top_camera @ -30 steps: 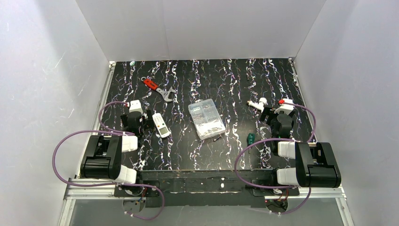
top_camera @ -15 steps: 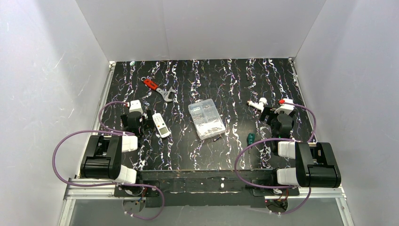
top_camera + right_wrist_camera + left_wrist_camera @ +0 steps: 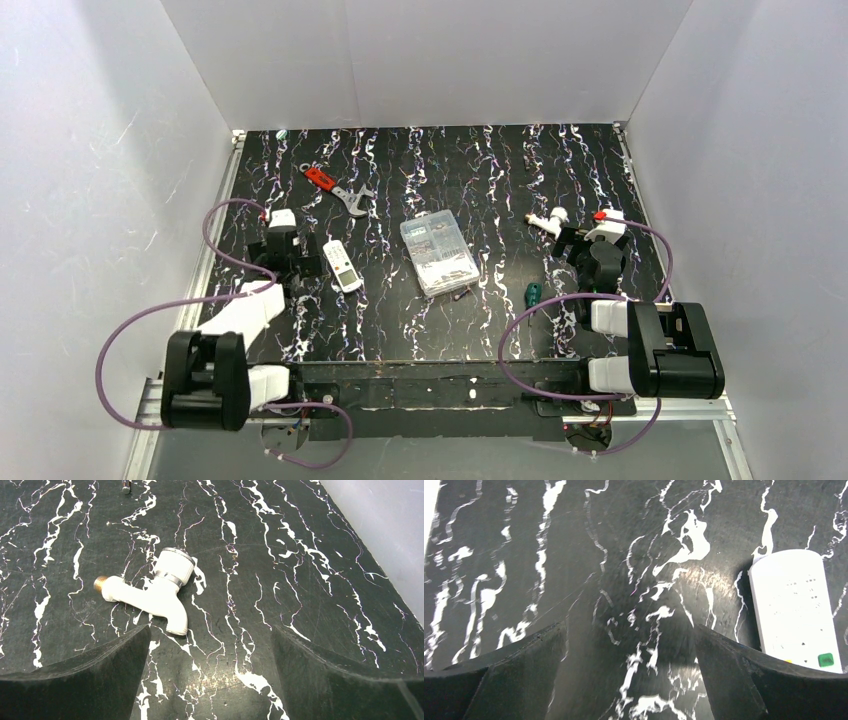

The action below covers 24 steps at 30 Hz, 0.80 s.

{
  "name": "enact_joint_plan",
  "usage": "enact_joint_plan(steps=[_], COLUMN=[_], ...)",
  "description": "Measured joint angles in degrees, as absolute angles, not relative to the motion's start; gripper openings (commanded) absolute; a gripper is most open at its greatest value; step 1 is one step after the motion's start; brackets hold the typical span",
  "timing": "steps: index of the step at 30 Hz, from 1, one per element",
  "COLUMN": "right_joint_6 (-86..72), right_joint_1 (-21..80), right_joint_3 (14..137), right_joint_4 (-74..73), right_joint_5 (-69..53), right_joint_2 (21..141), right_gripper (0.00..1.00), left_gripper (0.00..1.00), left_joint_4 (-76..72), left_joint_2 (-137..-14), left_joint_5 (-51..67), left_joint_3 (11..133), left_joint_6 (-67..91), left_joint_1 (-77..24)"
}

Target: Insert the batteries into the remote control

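The remote control (image 3: 343, 265) is a slim white handset lying flat on the black marbled table, left of centre. In the left wrist view the remote control (image 3: 796, 610) lies just right of my right fingertip (image 3: 724, 660), with a green button near its lower end. My left gripper (image 3: 287, 248) hovers beside its left side, open, with only bare table between the jaws (image 3: 629, 627). My right gripper (image 3: 588, 240) is open over the table at the right (image 3: 210, 627), holding nothing. Two small batteries show, one by the near edge of the clear box and one at the back right.
A clear compartment box (image 3: 438, 254) of small parts sits mid-table. A red-handled wrench (image 3: 338, 190) lies at the back left. A white plastic tap (image 3: 551, 219), also (image 3: 150, 592), lies just ahead-left of my right gripper. A green-handled screwdriver (image 3: 533, 293) lies near the right arm. White walls enclose the table.
The left arm has stretched out, its elbow dropping toward the near edge, and its gripper has shifted slightly back and left. The right arm and all objects have stayed put.
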State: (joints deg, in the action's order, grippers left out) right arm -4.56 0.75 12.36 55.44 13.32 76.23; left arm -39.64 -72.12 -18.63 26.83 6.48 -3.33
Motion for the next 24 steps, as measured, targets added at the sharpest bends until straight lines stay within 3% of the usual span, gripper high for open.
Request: enact_joint_plan(steps=[8, 15, 24], right_joint_6=[-3.77, -2.13, -1.08], right_joint_1=[0.75, 0.75, 1.15], right_joint_3=[15.29, 28.1, 47.83], right_joint_4=[48.05, 31.46, 15.14], right_joint_5=[10.57, 3.07, -8.73], right_joint_2=[73.67, 64.14, 70.48], right_gripper=[0.95, 0.91, 0.84], left_gripper=[0.99, 0.99, 0.99], left_joint_4=[-11.2, 2.44, 11.0], left_joint_2=[-61.65, -61.93, -63.29], left_joint_5=[-22.09, -22.02, -20.1], left_joint_3=[39.07, 48.77, 55.33], left_joint_6=[12.91, 17.52, 19.38], left_joint_1=[-3.66, -4.43, -5.06])
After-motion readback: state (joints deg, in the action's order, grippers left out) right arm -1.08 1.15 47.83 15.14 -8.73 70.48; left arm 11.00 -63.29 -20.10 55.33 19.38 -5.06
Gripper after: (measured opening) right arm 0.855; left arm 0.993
